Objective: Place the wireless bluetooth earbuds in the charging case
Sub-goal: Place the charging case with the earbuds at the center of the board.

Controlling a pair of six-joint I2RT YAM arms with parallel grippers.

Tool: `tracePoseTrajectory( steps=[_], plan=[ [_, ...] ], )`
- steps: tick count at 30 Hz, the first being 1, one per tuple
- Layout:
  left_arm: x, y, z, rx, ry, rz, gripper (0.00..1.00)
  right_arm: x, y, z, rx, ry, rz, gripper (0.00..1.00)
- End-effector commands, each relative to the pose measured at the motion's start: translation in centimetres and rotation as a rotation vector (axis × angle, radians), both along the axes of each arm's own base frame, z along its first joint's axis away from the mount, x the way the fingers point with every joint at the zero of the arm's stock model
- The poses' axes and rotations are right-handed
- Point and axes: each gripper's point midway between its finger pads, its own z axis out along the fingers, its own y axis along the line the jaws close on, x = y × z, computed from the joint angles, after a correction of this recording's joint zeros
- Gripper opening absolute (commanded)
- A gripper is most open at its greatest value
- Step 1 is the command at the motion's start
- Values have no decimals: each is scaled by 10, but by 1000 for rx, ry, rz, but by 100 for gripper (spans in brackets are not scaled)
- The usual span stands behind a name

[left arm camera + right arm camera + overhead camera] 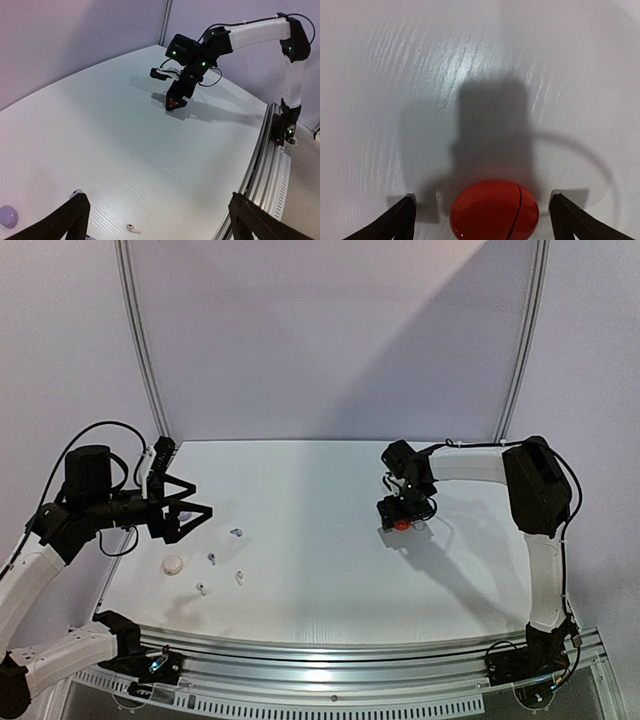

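Note:
A shut red round charging case (494, 210) lies on the white table between the fingers of my right gripper (482, 196). The jaws stand open with a gap on each side of the case. It also shows under my right gripper (403, 512) in the top view as a red spot (401, 525). My left gripper (190, 512) is open and empty at the left of the table. Several tiny pale earbuds lie right of it, among them one lilac (236, 532) and one white (239, 577). A white earbud (132, 229) lies on the table. No red earbuds show.
A pale round case (173, 563) lies near the front left. A lilac round case (7, 216) sits at the lower left edge of the left wrist view. The table's curved front rail (330, 650) runs along the near edge, and white walls stand behind.

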Motion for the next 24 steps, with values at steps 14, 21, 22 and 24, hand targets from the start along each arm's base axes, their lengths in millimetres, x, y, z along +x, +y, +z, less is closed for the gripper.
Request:
tracePoseTrajectory(
  steps=[14, 21, 22, 24],
  plan=[
    [4, 9, -5, -4, 53, 45, 99, 43, -5, 88, 0, -299, -58, 99],
    [26, 39, -8, 61, 79, 169, 99, 68, 22, 212, 192, -551, -2, 99],
    [32, 42, -10, 79, 71, 171, 99, 69, 30, 220, 229, -558, 23, 99],
    [45, 53, -24, 139, 77, 172, 99, 68, 45, 229, 298, -568, 86, 99]
  ],
)
